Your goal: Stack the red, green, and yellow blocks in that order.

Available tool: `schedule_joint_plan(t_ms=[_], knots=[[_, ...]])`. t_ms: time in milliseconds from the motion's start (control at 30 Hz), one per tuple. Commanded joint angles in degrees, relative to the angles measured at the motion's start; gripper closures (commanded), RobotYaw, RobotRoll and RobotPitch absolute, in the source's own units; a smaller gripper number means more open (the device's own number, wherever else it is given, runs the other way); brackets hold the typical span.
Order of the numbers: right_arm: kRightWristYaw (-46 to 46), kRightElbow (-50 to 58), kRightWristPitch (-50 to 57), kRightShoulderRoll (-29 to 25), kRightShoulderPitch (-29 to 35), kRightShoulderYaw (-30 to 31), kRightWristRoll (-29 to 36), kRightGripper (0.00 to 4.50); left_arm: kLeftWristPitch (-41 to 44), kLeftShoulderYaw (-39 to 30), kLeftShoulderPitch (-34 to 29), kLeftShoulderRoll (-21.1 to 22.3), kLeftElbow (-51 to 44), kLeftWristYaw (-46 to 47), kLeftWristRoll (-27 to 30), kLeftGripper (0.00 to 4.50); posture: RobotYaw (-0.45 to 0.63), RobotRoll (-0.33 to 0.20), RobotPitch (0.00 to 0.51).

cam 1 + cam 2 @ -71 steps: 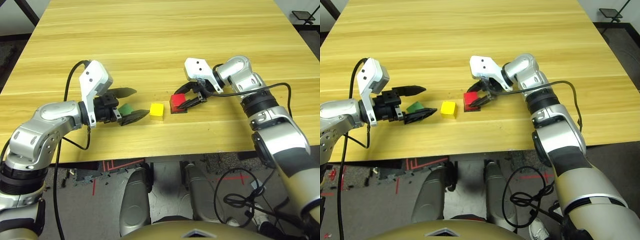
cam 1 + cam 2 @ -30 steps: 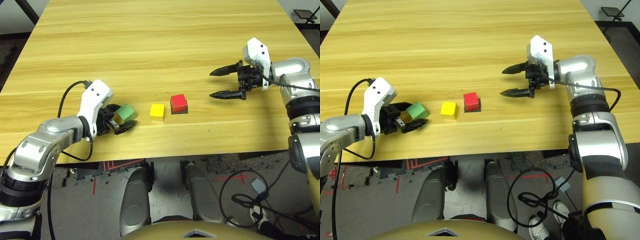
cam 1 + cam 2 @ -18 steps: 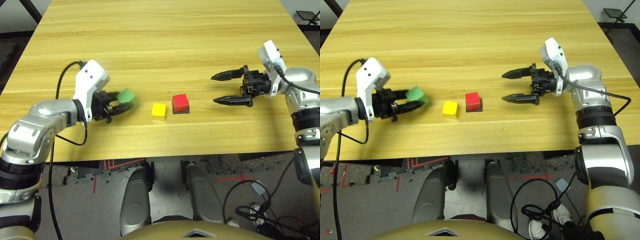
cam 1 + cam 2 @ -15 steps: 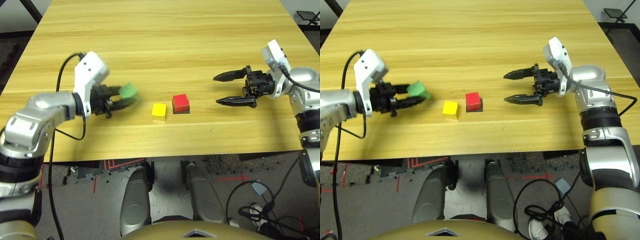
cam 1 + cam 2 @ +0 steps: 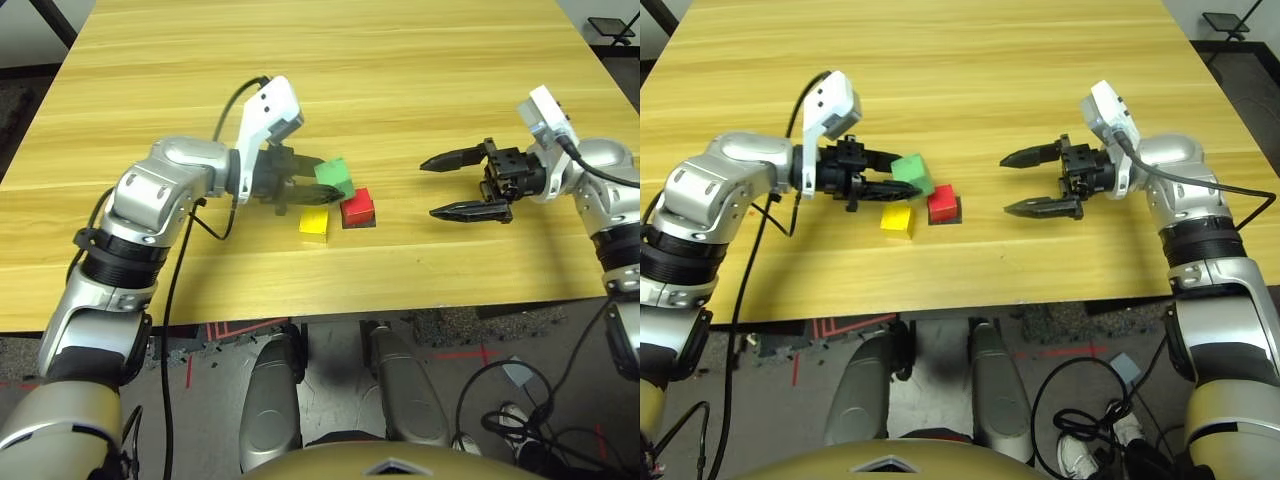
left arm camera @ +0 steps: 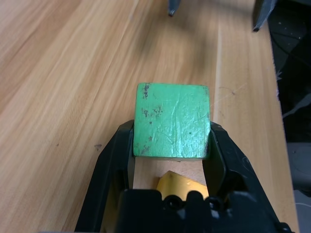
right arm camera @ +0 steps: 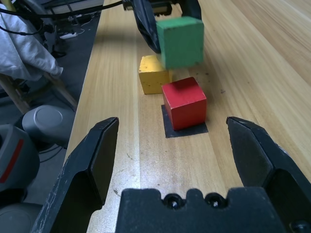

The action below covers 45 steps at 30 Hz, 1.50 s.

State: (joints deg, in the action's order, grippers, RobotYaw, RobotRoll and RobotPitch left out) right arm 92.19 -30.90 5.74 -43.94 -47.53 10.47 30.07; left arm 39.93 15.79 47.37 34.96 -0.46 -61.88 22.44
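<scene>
Tabletop (image 5: 330, 280) w/ yellow block (image 5: 314, 226) part-hidden behind L pincer (image 5: 868, 178) gripping green block (image 5: 912, 174); R pincer (image 5: 1032, 180) open.

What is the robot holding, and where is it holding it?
The green block, by two opposite sides, between the left gripper's fingers. The right gripper holds nothing.

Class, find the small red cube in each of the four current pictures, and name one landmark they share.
Left eye view: small red cube, right of centre.
Right eye view: near centre, just left of it.
Left wrist view: I cannot make it out.
Right wrist view: centre, slightly above the middle.
Shared landmark: the small light green cube.
</scene>
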Motion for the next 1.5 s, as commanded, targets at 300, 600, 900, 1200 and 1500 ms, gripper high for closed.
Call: schedule_joint_plan(t_ms=[300,600,900,1200,1500], knots=[[0.31,3.95,2.35,0.01,2.39,-3.45,-1.05,0.00,1.02,2.89,2.27,-3.12,-0.52,-0.55,-2.97,2.43,0.07,0.006,0.265],[0.10,5.71,3.76,1.17,3.69,-5.35,-2.14,0.00,0.92,4.16,4.96,-6.43,0.86,-0.09,-4.35,2.43,0.06,0.012,0.269],[-1.27,7.72,5.45,2.19,4.91,-7.44,-2.44,0.00,-0.44,5.34,5.50,-6.91,4.00,-1.12,-7.52,2.43,0.04,0.020,0.268],[-2.34,8.71,6.31,2.93,5.55,-8.72,-2.63,0.00,0.57,5.42,4.83,-6.18,2.44,-2.43,-8.23,2.43,0.04,0.029,0.264],[-2.87,8.69,6.57,3.32,5.38,-9.11,-2.78,0.00,1.07,5.79,4.51,-6.41,1.94,-2.60,-8.91,2.43,0.04,0.032,0.266]])
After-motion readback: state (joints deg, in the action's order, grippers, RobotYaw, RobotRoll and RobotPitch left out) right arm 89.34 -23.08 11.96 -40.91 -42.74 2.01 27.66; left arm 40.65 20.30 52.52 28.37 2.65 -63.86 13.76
